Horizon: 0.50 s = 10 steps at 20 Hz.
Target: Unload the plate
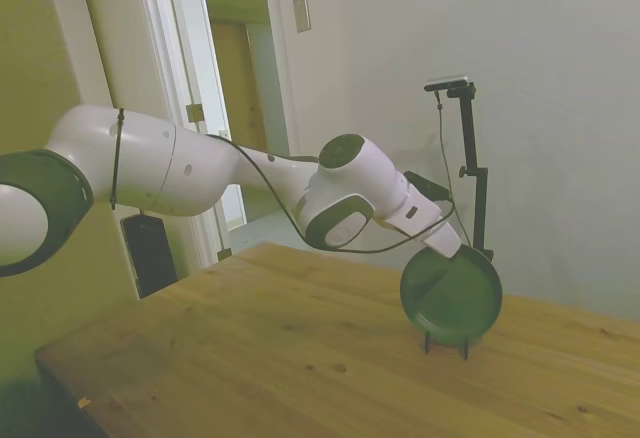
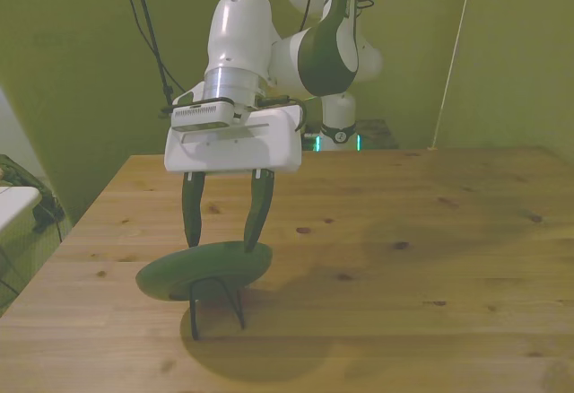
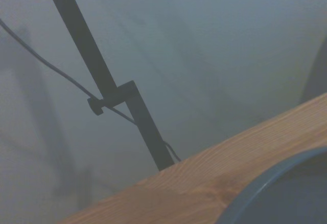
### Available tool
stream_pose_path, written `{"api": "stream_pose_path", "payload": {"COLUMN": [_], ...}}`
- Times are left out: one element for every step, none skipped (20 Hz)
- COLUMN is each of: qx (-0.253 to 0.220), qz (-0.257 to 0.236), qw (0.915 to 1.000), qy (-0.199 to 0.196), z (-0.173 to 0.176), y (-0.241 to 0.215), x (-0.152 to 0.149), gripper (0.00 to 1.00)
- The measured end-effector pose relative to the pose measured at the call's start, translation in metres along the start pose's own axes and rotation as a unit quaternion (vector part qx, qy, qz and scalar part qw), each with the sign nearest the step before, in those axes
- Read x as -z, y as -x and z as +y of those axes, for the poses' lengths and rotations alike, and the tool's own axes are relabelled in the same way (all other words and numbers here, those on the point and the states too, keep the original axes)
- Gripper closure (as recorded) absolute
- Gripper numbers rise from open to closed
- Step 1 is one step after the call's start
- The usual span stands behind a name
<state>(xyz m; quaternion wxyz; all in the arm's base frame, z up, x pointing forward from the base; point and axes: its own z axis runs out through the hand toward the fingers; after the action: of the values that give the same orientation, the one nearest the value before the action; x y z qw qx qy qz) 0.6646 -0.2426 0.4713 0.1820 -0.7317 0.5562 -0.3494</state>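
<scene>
One dark green plate (image 1: 452,296), one thin black wire stand (image 2: 218,304) beneath it, one wooden bench (image 2: 404,258), one two-fingered pincer (image 2: 226,231).

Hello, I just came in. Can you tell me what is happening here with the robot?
The white robot arm has brought its tool down to a dark green plate. The plate stands on edge in a thin black wire stand on the wooden table. The fingers are open, one on each side of the plate's upper rim, so the plate is not lifted yet.
</scene>
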Motion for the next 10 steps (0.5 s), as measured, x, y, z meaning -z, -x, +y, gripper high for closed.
{"api": "stream_pose_path", "payload": {"qx": [-0.002,-0.004,-0.006,-0.007,-0.008,-0.008,-0.008,-0.008,-0.007,-0.006], "qz": [0.000,0.002,0.004,0.008,0.011,0.015,0.020,0.024,0.026,0.028], "qw": [1.0000,1.0000,1.0000,0.9999,0.9998,0.9997,0.9995,0.9992,0.9990,0.9989], "qy": [0.000,-0.002,-0.005,-0.009,-0.014,-0.018,-0.024,-0.030,-0.035,-0.039], "z": [-0.001,-0.002,-0.003,-0.006,-0.009,-0.011,-0.014,-0.017,-0.019,-0.020], "y": [0.002,0.003,0.005,0.007,0.010,0.012,0.014,0.017,0.020,0.023], "x": [-0.002,-0.003,-0.005,-0.006,-0.007,-0.007,-0.006,-0.005,-0.005,-0.005], "gripper": [0.00,0.00,0.00,0.00,0.00,0.00,0.00,0.00,0.00,0.00]}}
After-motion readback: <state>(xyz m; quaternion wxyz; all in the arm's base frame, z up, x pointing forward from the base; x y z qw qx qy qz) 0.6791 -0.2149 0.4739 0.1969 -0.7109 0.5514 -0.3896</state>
